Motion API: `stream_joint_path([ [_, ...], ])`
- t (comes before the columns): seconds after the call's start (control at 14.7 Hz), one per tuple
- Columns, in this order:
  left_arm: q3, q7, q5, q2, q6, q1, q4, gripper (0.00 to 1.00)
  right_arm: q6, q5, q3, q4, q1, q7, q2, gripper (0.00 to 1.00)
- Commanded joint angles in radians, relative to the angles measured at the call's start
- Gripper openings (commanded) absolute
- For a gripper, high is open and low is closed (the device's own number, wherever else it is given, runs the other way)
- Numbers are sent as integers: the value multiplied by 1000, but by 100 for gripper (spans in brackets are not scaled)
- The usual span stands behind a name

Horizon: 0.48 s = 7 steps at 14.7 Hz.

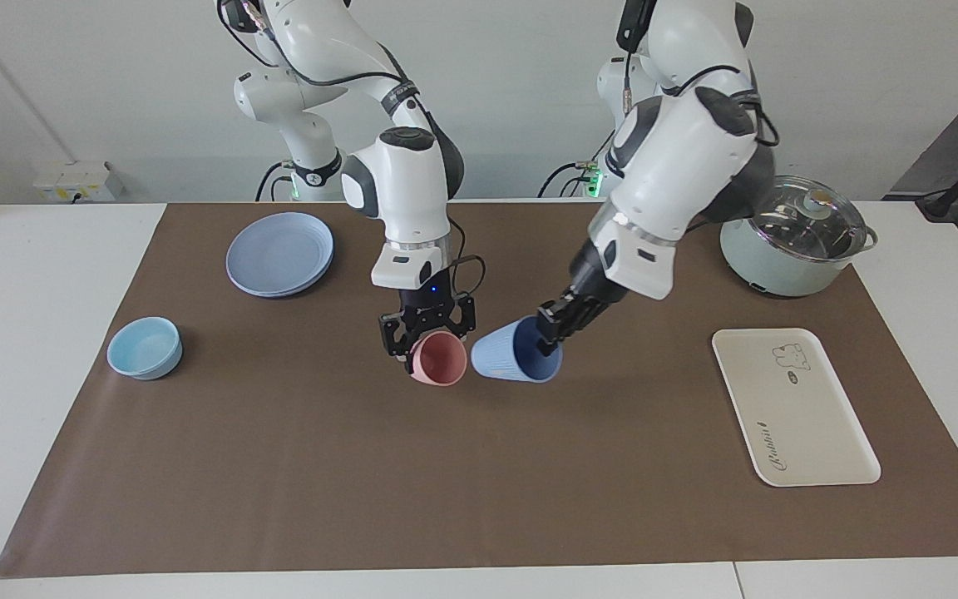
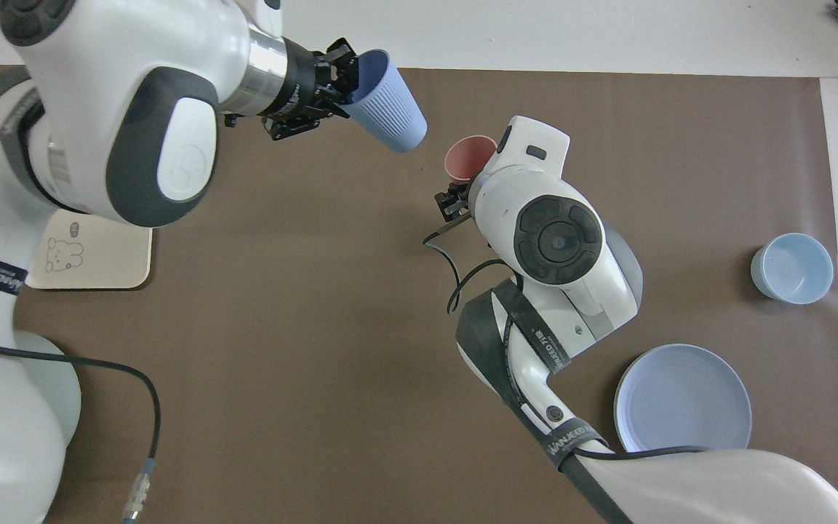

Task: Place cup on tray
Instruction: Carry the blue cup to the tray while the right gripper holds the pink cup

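The periwinkle-blue cup (image 1: 512, 356) (image 2: 388, 103) hangs tilted over the middle of the brown mat, its mouth turned toward the left arm's end. My left gripper (image 1: 552, 333) (image 2: 340, 78) is shut on its rim, one finger inside the mouth. Right beside it, my right gripper (image 1: 425, 331) (image 2: 457, 198) is shut on a pink cup (image 1: 439, 358) (image 2: 467, 156), also tipped on its side. The cream-white tray (image 1: 795, 408) (image 2: 95, 255) with the bear drawing lies flat at the left arm's end of the mat, with nothing on it; the left arm covers part of it in the overhead view.
Stacked round blue plates (image 1: 279, 254) (image 2: 681, 400) lie near the right arm's base. A light-blue bowl (image 1: 145, 348) (image 2: 791, 268) stands at the right arm's end of the mat. A pale pot with a glass lid (image 1: 795, 237) stands nearer to the robots than the tray.
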Motion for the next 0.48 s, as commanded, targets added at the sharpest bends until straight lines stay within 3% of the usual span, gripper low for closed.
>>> stream_joint_path([
  [0.0, 5, 51, 113, -59, -51, 96, -15, 0, 9, -20, 6, 5, -19, 30, 0, 0],
  [0.2, -2, 245, 159, -82, -38, 245, -46, 0, 44, -12, 6, 43, -71, 15, 12, 0],
  [0.41, -2, 546, 157, -137, 26, 404, -177, 0, 92, 54, 12, 40, -146, -72, 15, 0],
])
